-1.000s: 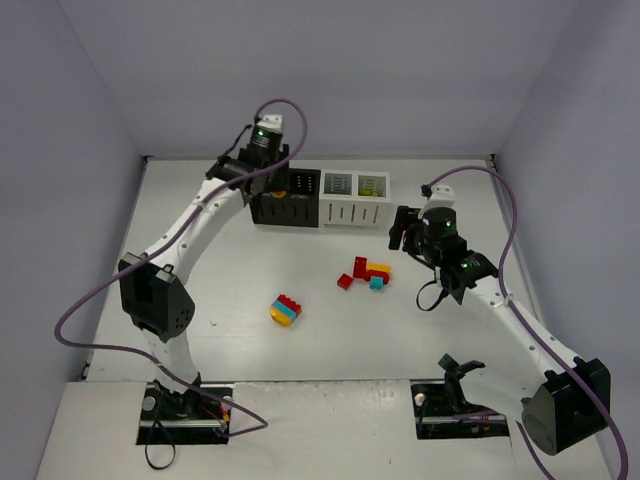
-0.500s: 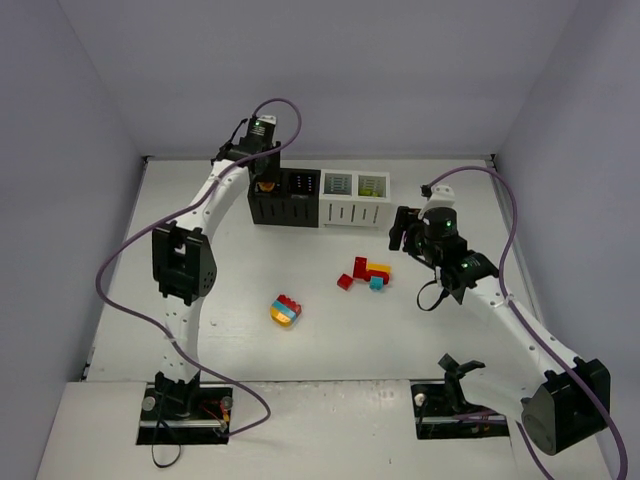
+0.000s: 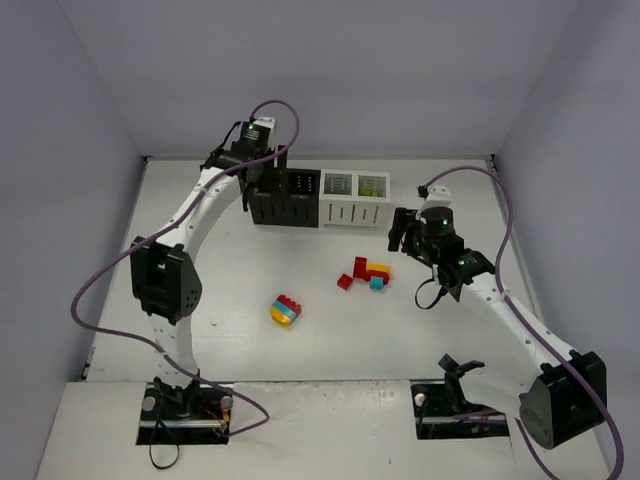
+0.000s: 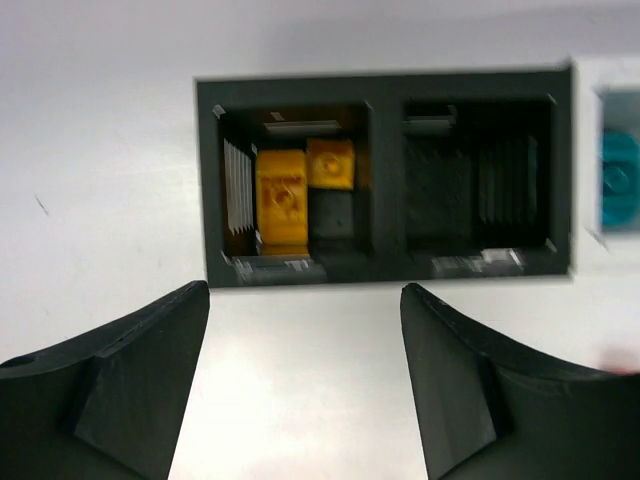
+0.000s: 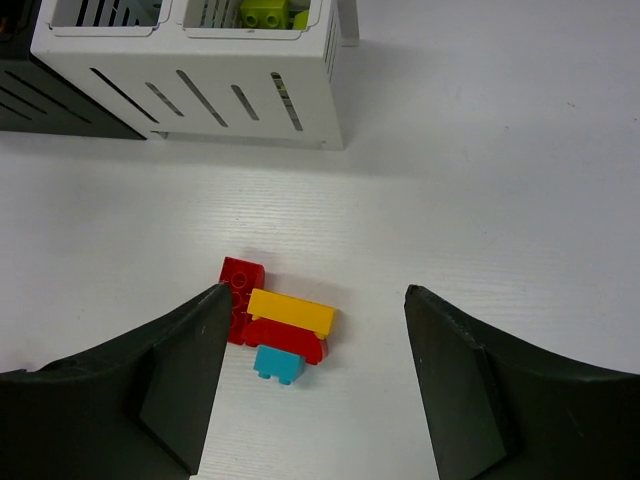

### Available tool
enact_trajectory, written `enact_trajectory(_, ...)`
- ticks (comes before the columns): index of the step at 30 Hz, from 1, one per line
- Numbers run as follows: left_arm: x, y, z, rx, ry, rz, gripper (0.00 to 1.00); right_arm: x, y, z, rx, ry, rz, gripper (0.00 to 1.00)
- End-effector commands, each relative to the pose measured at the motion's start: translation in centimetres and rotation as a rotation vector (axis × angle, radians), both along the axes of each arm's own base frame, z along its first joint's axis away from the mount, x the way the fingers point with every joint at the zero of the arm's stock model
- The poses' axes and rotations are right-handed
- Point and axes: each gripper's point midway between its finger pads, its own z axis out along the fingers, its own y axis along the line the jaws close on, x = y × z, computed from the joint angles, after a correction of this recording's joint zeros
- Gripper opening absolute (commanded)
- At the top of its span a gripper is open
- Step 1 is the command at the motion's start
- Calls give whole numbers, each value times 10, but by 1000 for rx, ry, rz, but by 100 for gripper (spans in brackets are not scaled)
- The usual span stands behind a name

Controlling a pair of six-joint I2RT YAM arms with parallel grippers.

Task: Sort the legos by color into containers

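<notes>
The containers [image 3: 320, 198] stand in a row at the back, two black on the left and two white on the right. My left gripper [image 3: 252, 190] hangs open and empty at the leftmost black bin [image 4: 290, 180], which holds yellow-orange bricks [image 4: 282, 195]. A teal brick [image 4: 620, 180] lies in a white bin. My right gripper [image 5: 315, 295] is open above a clump of red, yellow and teal legos [image 5: 285, 330], apart from it. A green brick [image 5: 270, 12] sits in the rightmost white bin [image 5: 250, 70]. Another multicolour clump [image 3: 285, 310] lies mid-table.
A single small red brick [image 3: 345, 282] lies just left of the clump under my right gripper [image 3: 402, 235]. Grey walls close in the table on three sides. The second black bin [image 4: 475, 180] looks dark inside.
My left gripper's jaws have opened at the leftmost black bin, and the left arm's elbow has swung about. The right arm has hardly moved.
</notes>
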Motion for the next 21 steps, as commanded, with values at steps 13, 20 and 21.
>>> enact_trajectory(13,-179,-179,-40,-161,134,-599,71,13,-31,31,42,-106,-142,66)
enact_trajectory(20,-201,-211,-89,-133,214,-629,71,6,-51,37,62,-130,-210,66)
enact_trajectory(21,-198,-213,-97,-128,218,-613,71,5,-52,37,63,-128,-213,66)
